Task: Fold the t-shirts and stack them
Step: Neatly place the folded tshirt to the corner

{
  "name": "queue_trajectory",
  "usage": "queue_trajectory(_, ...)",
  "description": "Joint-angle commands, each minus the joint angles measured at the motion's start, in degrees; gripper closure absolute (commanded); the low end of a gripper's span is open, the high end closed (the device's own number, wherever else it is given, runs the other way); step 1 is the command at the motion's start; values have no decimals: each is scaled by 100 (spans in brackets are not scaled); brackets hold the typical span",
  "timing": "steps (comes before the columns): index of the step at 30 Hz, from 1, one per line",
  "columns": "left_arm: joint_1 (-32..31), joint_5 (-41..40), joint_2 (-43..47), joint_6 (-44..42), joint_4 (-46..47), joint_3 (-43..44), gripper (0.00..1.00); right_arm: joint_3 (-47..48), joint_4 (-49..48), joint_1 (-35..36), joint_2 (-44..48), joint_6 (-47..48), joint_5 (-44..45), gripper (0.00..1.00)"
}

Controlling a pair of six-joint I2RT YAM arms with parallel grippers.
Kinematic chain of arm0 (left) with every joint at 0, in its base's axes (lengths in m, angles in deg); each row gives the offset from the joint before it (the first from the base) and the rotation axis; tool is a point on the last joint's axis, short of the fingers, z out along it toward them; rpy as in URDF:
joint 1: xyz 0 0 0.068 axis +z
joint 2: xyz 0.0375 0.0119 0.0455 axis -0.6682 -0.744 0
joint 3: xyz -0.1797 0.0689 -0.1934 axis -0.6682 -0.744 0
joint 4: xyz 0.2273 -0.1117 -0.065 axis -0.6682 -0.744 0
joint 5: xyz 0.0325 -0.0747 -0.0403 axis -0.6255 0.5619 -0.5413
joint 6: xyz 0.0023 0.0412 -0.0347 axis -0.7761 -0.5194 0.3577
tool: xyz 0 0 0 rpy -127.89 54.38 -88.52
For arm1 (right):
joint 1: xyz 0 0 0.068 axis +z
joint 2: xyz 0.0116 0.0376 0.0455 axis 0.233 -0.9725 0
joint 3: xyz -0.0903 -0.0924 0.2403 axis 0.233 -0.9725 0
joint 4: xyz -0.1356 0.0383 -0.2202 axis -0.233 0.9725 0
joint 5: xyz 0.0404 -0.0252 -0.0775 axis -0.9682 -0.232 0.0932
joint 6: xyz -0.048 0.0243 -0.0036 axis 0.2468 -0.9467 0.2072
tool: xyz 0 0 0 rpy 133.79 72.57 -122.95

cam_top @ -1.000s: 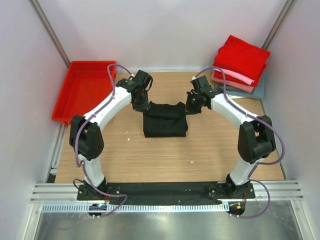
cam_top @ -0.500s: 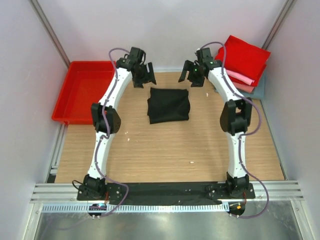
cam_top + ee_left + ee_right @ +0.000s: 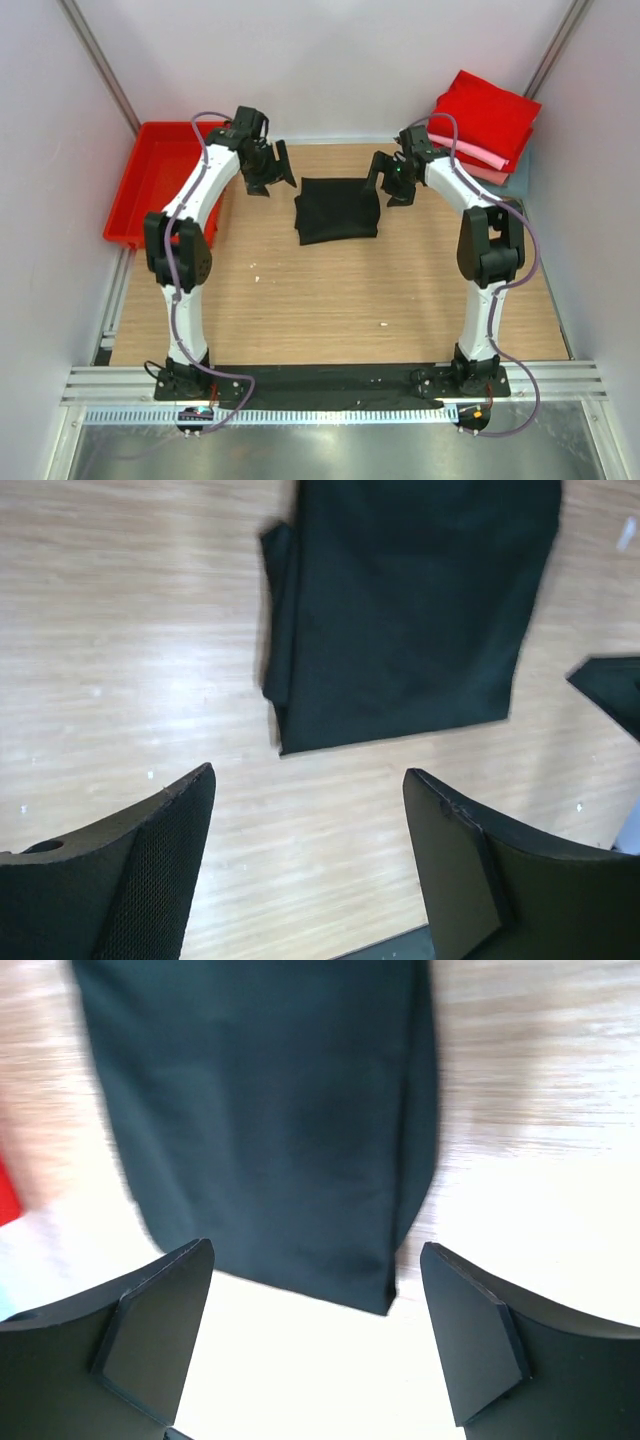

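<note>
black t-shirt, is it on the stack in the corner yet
No, the folded black t-shirt lies on the table, apart from the stack in the far right corner.

Top camera sits high behind the near edge, looking down and forward across the whole light wooden tabletop (image 3: 330, 300). Both wrist cameras hang close over it, facing down. All three catch the folded black cloth t-shirt (image 3: 338, 209). Left wrist has the t-shirt (image 3: 400, 610) upper right, right wrist the t-shirt (image 3: 270, 1110) upper centre.

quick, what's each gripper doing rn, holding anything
Left gripper: open, holding nothing.
Right gripper: open, holding nothing; the black t-shirt lies free.
</note>
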Motion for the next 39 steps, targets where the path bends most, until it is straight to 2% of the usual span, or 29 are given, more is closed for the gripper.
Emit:
queue_trajectory(1, -36, -74, 483, -151, 235, -610, 24, -420, -759, -139, 288, -96, -384, 9)
queue_trajectory(6, -273, -302, 1098, -396, 322, -1428, 25, -501, -1103, -368, -159, -131, -658, 9)
queue_trajectory(10, -282, -592, 1073, -380, 603, -1736, 25, -273, -1314, -403, -598, -123, -851, 9)
queue_trajectory(12, -264, -453, 959, -275, 831, -1789, 26, -228, -1384, -412, -740, -123, -939, 9)
queue_trajectory(14, -256, -190, 801, -46, 1480, -1973, 26, -263, -1516, -438, -898, -123, -974, 9)
queue_trajectory(15, -256, 64, 731, 85, 1909, -1991, 25, -289, -1604, -430, -942, -140, -974, 9)
queue_trajectory(18, -256, 172, 318, 279, 2517, -1939, 18, -456, -1806, -438, -1074, -184, -1071, 9)
queue_trajectory(22, -256, 383, -262, 508, 2906, -1658, 16, -570, -2035, -447, -1224, -246, -1167, 9)
queue_trajectory(26, -247, 198, -894, 657, 2959, -1298, 18, -658, -2333, -421, -1373, -465, -1378, 9)
queue_trajectory(27, -247, 225, -1000, 710, 3003, -1193, 20, -667, -2351, -412, -1391, -465, -1396, 9)
queue_trajectory(30, -256, 602, -1369, 921, 3249, -1043, 42, -842, -2404, -377, -1365, -430, -1352, 9)
queue_trajectory(31, -264, 681, -1432, 974, 3310, -999, 53, -913, -2448, -368, -1338, -430, -1343, 9)
queue_trajectory(32, -273, 769, -1476, 991, 3380, -998, 76, -983, -2466, -377, -1321, -404, -1317, 9)
queue_trajectory(35, -256, 778, -1485, 983, 3442, -1129, 98, -1203, -2466, -386, -1233, -334, -1160, 9)
queue_trajectory(39, -247, 770, -1450, 816, 3451, -1244, 100, -1624, -3069, -368, -1206, -657, -1334, 9)
